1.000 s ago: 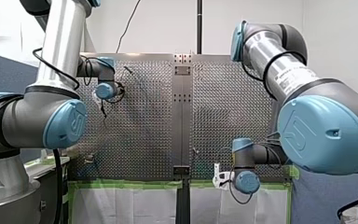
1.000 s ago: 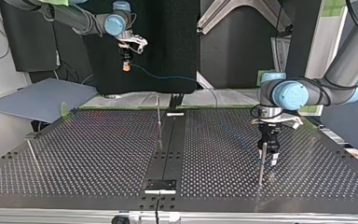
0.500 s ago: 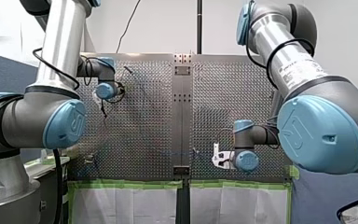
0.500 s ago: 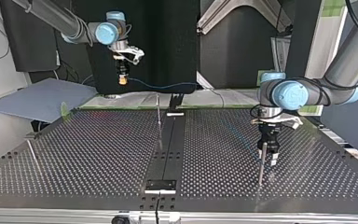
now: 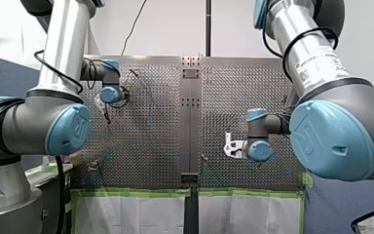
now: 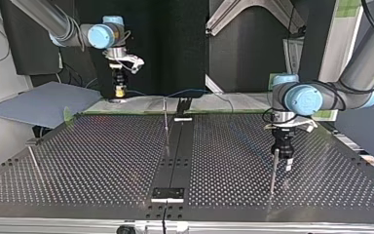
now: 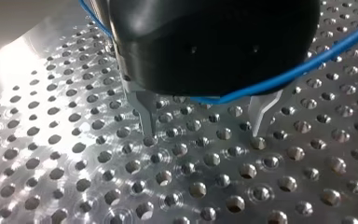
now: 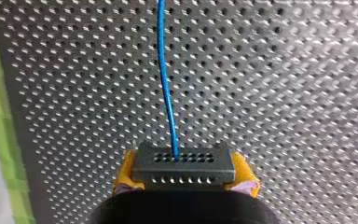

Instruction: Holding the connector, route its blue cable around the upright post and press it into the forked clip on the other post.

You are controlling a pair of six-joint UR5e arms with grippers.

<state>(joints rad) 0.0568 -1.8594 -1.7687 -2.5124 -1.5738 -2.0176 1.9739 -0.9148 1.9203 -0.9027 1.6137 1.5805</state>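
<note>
Your right gripper is clamped on the black, slotted connector between yellow pads. The thin blue cable leaves it straight ahead, along the gripper's axis, over the perforated metal table. In the top view the slim upright post stands to the connector's right, nearer this arm. Your left gripper has its tapered metal fingers spread and empty; the cable crosses at their roots.

You face a white wall beyond the desk's far edge, a black pole against it, and green tape along the near edge.
</note>
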